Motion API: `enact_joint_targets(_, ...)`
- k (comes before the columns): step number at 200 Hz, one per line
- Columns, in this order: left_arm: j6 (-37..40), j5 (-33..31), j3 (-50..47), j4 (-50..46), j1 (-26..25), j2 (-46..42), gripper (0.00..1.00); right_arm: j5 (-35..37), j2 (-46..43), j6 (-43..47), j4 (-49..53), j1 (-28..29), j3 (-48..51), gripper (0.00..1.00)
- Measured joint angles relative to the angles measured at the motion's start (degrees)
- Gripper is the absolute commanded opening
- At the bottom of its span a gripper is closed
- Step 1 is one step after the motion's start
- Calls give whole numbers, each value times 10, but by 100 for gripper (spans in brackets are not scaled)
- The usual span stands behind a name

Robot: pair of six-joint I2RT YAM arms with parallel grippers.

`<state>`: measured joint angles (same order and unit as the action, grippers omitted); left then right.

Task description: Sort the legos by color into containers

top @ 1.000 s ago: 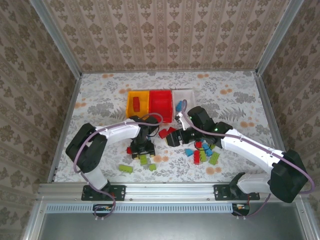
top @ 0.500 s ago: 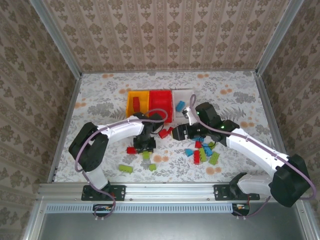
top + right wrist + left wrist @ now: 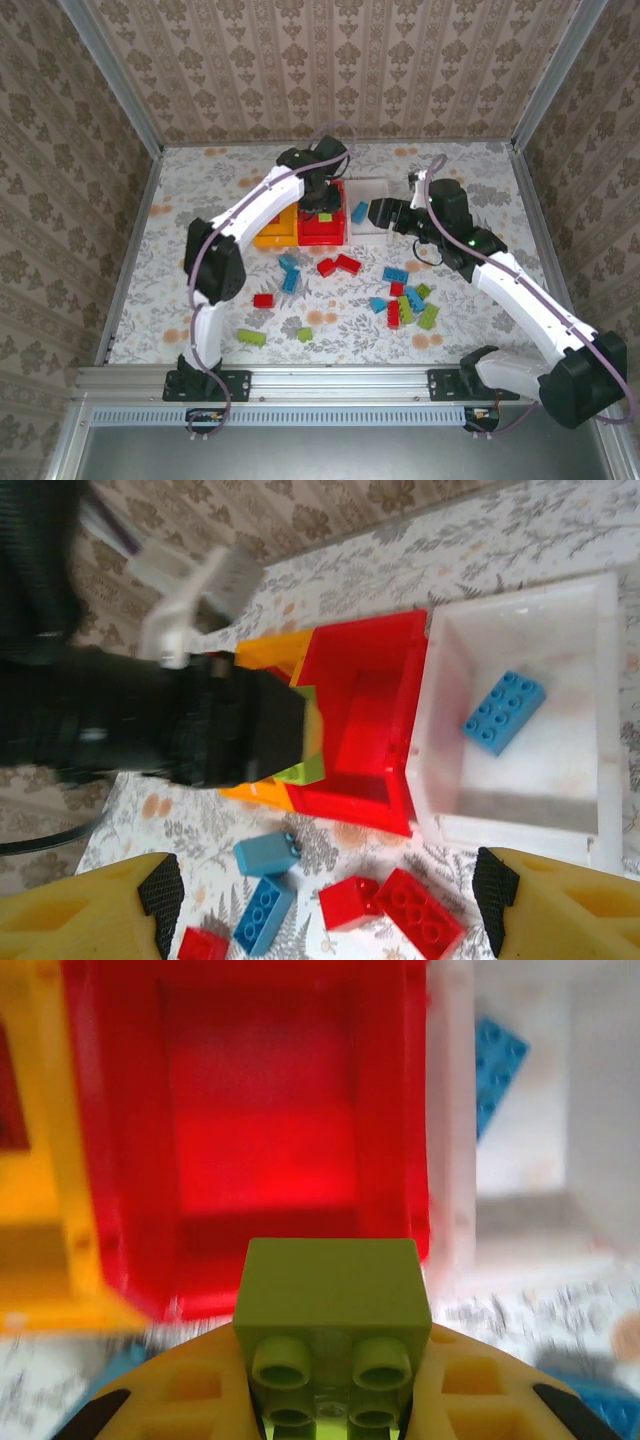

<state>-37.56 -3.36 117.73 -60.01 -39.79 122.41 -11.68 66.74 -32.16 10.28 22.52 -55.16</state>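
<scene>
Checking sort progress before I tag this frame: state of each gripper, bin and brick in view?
left gripper: shut on lime green brick, over red bin
lime green brick: held, not released
right gripper: open, empty
red bin: no brick seen inside
white bin: holds one blue brick
yellow-orange bin: partly hidden, contents unclear
loose bricks: scattered on table, unsorted

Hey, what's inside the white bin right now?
One light blue brick lies on the floor of the white bin, with nothing else visible there. From above, the right gripper covers part of the bin.
</scene>
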Motion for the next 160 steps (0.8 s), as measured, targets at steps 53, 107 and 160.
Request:
enact_joint_targets(53,27,-5,70,-17,28,109,37,14,9,0,17,0,-16,80)
enact_joint_targets(107,31,13,68,-16,27,108,53,54,9,-6,94,-3,-16,78)
enact_joint_targets(160,31,18,38,-15,26,60,53,85,9,-18,170,-4,-7,72)
